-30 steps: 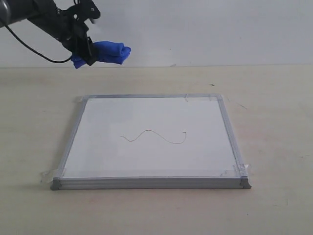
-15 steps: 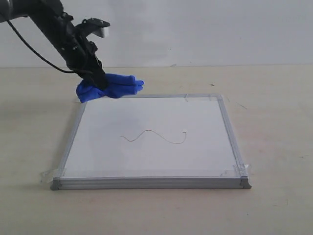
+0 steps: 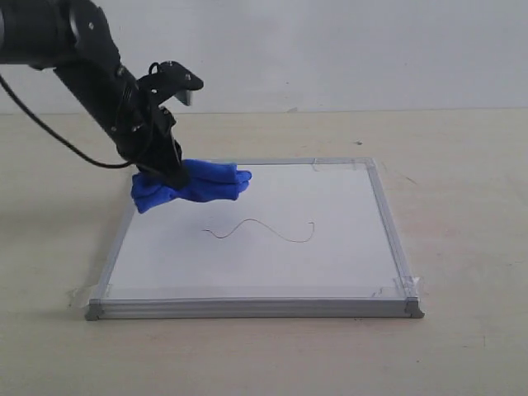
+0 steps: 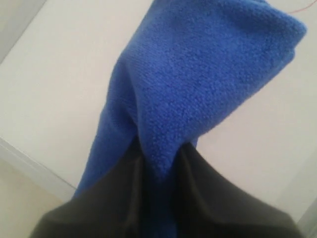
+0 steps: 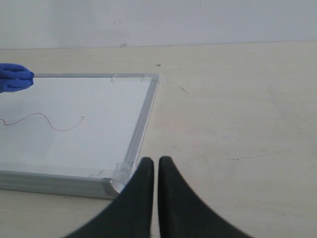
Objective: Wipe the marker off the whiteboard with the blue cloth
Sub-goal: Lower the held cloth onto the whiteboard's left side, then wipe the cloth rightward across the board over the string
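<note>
In the exterior view, the whiteboard lies flat on the counter, one edge facing the camera. The left claw reaches down at a slant over the board's far left corner, clenched on the blue cloth. The cloth's long axis runs left to right across the view, roughly parallel to the far frame edge. Its free end points right, towards the board's middle, and a shorter lump sticks out left of the claw. Whether the cloth touches the surface cannot be told. The marker, a thin wavy line, lies mid-board with its long axis also running left to right. It is nearer the camera than the cloth and clear of it.

In the left wrist view, two dark fingers pinch the cloth at its narrow end. The bundle widens away from the claw over the white board surface, with a strip of frame at one corner.

In the right wrist view, the right claw is clenched on nothing, its black fingers pressed close with a hairline slit between. It hangs above the counter, just beside a taped corner of the whiteboard. The marker shows on the board, and the cloth's tip shows at the picture's edge.
</note>
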Available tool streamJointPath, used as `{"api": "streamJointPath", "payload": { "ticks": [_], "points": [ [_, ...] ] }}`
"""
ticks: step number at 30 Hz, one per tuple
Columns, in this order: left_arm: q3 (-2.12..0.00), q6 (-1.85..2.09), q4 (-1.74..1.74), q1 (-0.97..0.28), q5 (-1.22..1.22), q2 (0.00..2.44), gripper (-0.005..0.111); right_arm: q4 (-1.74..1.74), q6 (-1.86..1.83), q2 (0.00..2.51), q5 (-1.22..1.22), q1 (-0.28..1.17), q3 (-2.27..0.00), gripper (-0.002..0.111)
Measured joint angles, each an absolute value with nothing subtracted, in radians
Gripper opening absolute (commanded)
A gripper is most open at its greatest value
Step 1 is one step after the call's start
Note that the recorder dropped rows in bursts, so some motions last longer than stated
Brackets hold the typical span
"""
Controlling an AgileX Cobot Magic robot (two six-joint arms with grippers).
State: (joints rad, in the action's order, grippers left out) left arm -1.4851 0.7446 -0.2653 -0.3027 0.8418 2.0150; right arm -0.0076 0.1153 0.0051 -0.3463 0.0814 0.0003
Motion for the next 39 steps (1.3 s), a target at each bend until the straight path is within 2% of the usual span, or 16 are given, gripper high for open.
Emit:
{"api": "streamJointPath", "payload": {
  "ticks": [5,9,18,29,33,37,39],
  "points": [
    [-1.264,0.751,-0.274,-0.303,0.601,1.957,0.004,-0.008,0.115,0.005,-0.346,0.081,0.000,0.000],
    [-1.181,0.755,-0.296,-0.308,0.480,1.964,0.004,-0.008,0.115,0.005,-0.346,0.081,0.000,0.000],
    [-1.168,0.778,-0.306,-0.378,0.432,2.016,0.004,-0.008,0.115,0.005,-0.346,0.081,0.000,0.000],
    [-1.175,0.810,-0.295,-0.566,0.402,2.031,0.004,-0.008,0.115,0.005,-0.346,0.081,0.000,0.000],
    [-1.192,0.816,-0.311,-0.503,0.401,2.044,0.004,-0.008,0.115,0.005,-0.346,0.081,0.000,0.000],
    [-1.275,0.661,-0.317,-0.300,0.412,2.082,0.004,-0.008,0.115,0.005,-0.346,0.081,0.000,0.000],
    [-1.306,0.633,-0.315,-0.266,0.463,2.091,0.004,-0.008,0.115,0.005,-0.346,0.081,0.000,0.000]
  ]
}}
